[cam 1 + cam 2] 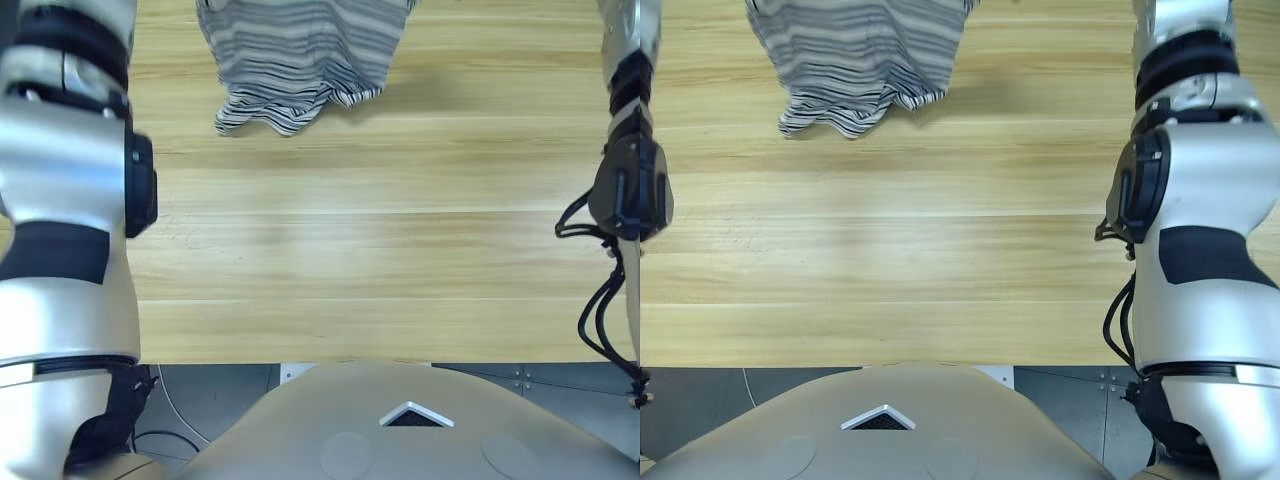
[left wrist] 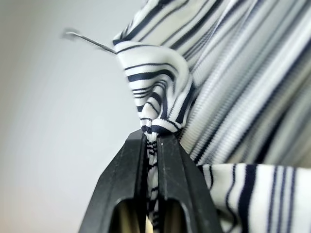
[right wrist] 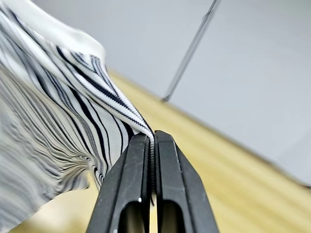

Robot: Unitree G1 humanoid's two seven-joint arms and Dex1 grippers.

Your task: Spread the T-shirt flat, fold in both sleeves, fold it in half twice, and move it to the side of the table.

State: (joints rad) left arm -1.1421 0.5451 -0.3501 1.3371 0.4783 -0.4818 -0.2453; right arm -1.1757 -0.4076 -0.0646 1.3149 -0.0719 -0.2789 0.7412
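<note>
The left hand (image 2: 151, 138) and right hand (image 3: 151, 136) each clamp a thin fold of the black-and-white striped T-shirt (image 1: 295, 50), which hangs between and below them, bunched hem close over the pale wooden worktop (image 1: 350, 240). Either shallow pinch may slip, and the hem may fold under.

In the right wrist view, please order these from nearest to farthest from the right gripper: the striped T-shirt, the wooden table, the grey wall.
1. The T-shirt: its edge is pinched in the shut right gripper.
2. The table: below and beyond the gripper.
3. The grey wall: behind the table's far edge.
</note>
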